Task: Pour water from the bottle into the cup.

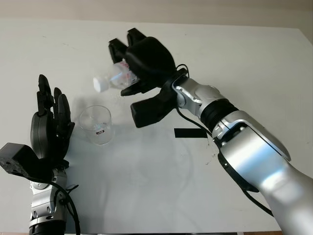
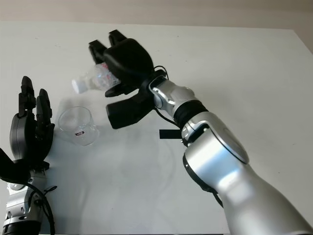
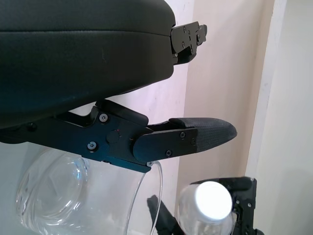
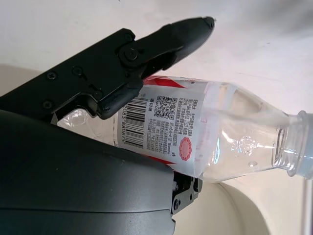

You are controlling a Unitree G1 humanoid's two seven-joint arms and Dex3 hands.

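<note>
**A:** Bottle [image 1: 113, 78] first, from the head cameras: where is it relative to the cup [image 1: 97, 125]?

**B:** Up in the air, tipped nearly onto its side, its white cap [image 1: 100, 84] pointing down toward the cup but a little beyond the rim. The right hand [image 1: 142, 73] is wrapped around its labelled body, fingers curled over the far side, thumb reaching back below. The cup stands upright on the table [image 1: 244, 58], with a strip of black tape [image 1: 190, 132] well off to its other side.

**A:** And the left hand [image 1: 49, 125]?

**B:** Just beside the cup, upright, holding nothing, not touching it that I can see.

**A:** Left wrist view?

**B:** One black finger [image 3: 195, 139] reaches out beside the cup; the capped bottle mouth [image 3: 211, 199] hangs past the cup.

**A:** Right wrist view?

**B:** The fingers [image 4: 146, 49] clamp the label [image 4: 166, 122]; the neck sticks out bare.

**A:** What could go wrong?

**B:** In my judgement, the cap looks on, so tilting further would pour nothing. With it off, the mouth sits off-centre, so water could miss the cup, and nothing steadies the light cup against a knock.
</note>
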